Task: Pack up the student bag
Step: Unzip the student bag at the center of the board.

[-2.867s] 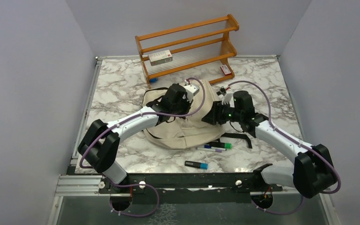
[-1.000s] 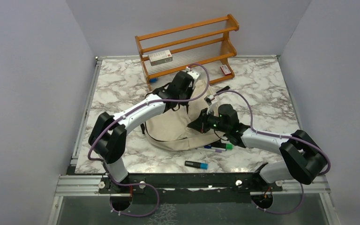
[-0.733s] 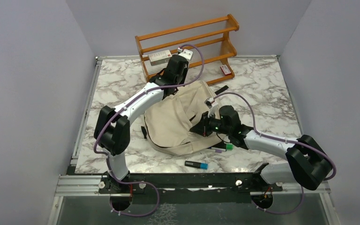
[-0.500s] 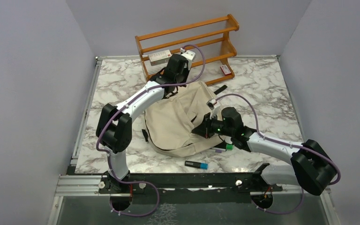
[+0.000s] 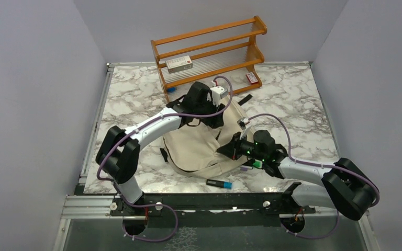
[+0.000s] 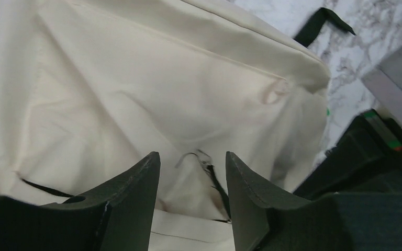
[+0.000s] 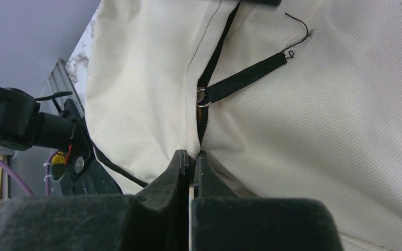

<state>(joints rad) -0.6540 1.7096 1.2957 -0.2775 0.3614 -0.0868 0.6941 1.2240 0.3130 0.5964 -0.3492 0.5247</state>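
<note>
Left fingers spread apart, empty, poised just above the cream fabric of the bag. Right fingers pressed together, pinching the bag's cloth where the black zipper runs down to the tips. Bag lies slumped mid-counter between the two arms. The counter is marble; wooden rack at the back with a box on its shelf, a marker near the front edge, plain grey walls on all sides.
</note>
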